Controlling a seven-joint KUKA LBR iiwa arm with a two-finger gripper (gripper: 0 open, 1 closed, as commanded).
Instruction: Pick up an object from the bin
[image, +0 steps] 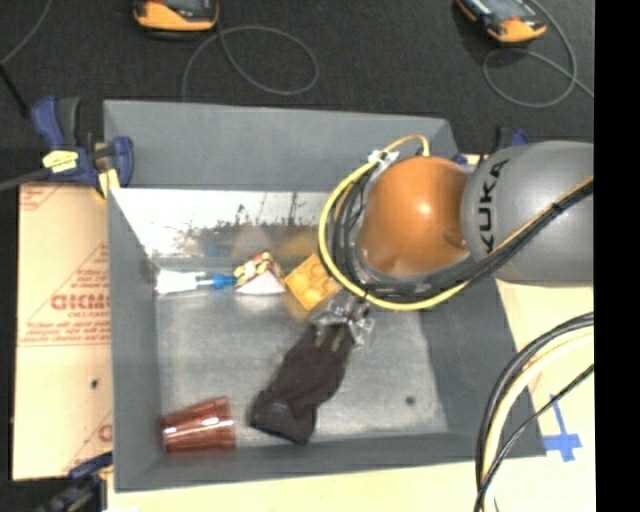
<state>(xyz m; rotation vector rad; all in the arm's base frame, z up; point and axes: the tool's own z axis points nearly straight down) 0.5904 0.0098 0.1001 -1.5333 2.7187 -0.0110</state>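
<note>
Dark sock (300, 392) — lay limp on the bin's (135, 300) floor, mid-front, its upper end beneath the tool (342, 325), whose grip state could not be told — best pinched at a bunched fold, clear of the yellow block (308, 283).

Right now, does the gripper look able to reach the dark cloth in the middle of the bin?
Probably yes. The gripper is right over the upper end of the dark cloth; nothing lies on it, and the yellow block sits off to the side.
</note>
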